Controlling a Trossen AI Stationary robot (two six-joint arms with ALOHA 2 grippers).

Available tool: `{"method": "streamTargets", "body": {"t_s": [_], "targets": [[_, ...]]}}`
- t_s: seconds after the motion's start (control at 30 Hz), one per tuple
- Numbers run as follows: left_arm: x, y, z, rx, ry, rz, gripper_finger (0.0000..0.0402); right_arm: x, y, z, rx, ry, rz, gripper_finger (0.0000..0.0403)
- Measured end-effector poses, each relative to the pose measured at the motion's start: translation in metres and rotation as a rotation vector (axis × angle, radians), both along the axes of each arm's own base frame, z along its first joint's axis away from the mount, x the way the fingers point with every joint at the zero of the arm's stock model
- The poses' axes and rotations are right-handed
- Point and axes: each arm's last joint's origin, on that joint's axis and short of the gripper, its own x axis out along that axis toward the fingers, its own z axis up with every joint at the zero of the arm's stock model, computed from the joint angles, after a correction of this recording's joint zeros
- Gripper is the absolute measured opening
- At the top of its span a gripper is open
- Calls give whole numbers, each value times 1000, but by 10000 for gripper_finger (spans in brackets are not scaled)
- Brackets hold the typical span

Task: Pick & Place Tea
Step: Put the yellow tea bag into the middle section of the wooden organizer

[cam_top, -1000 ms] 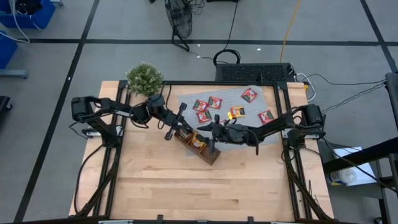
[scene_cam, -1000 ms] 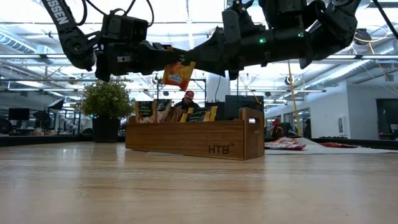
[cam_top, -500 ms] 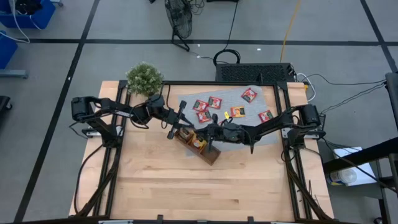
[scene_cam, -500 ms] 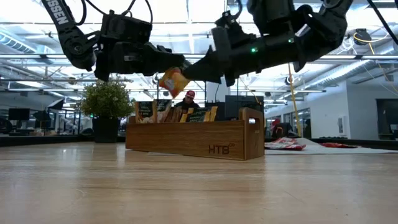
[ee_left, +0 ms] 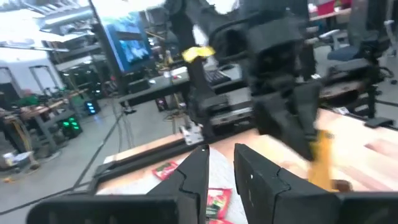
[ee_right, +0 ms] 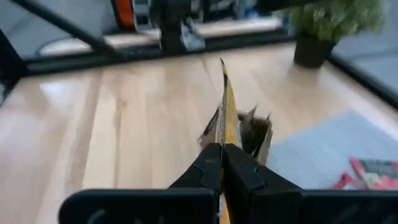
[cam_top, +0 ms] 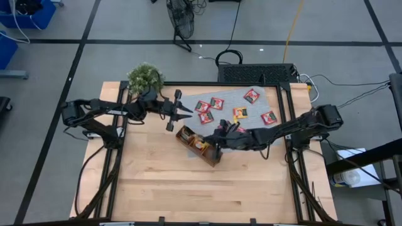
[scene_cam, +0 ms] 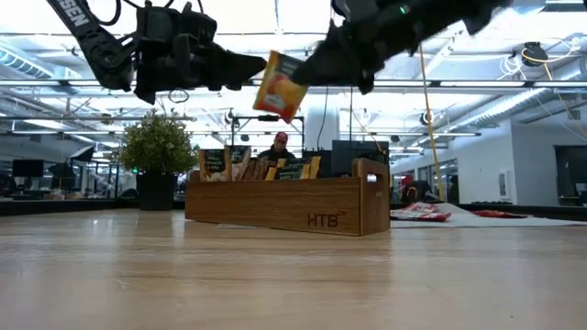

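Your right gripper [scene_cam: 307, 71] is closed on an orange tea sachet [scene_cam: 279, 87] and holds it in the air above the wooden tray [scene_cam: 284, 203], a little toward the tray's end that is nearer the plant [scene_cam: 158, 145]. In the right wrist view the sachet [ee_right: 226, 115] stands edge-on between the two dark fingers [ee_right: 242, 171], which are pressed together on it. Your left gripper [cam_top: 179, 113] hangs beside that end of the tray, between the tray and the plant, and it has nothing in it; in the left wrist view its fingers [ee_left: 193, 180] stand a little apart with only a narrow gap between them. The tray [cam_top: 200, 145] lies slanted on the counter [cam_top: 188, 188], and some sachets already stand upright inside it [scene_cam: 240, 165]; which compartment each one is in I cannot tell. More tea sachets [cam_top: 217, 103], mostly red and one orange [cam_top: 240, 113], lie flat on the grey mat [cam_top: 251, 113] behind the tray, near it but not touching it. Beyond the counter, in the low view, a person [scene_cam: 279, 145] sits behind the tray.
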Motion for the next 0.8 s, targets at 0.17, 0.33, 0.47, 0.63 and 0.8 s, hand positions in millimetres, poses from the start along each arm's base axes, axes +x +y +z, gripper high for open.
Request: {"method": "streamTargets", "body": {"t_s": [0.17, 0.33, 0.47, 0.63, 0.8], "targets": [[-4, 8, 1, 1, -3, 31, 73, 20, 12, 18, 27, 154, -29, 0], [-4, 9, 1, 1, -5, 34, 66, 37, 16, 1, 84, 275, -87, 0], [-4, 9, 1, -2, 1, 32, 67, 43, 17, -9, 124, 278, -118, 0], [-4, 9, 1, -3, 1, 32, 63, 46, 20, -21, 149, 286, -165, 0], [-4, 9, 1, -3, 0, 32, 56, 48, 22, -37, 184, 316, -213, 0]]}}
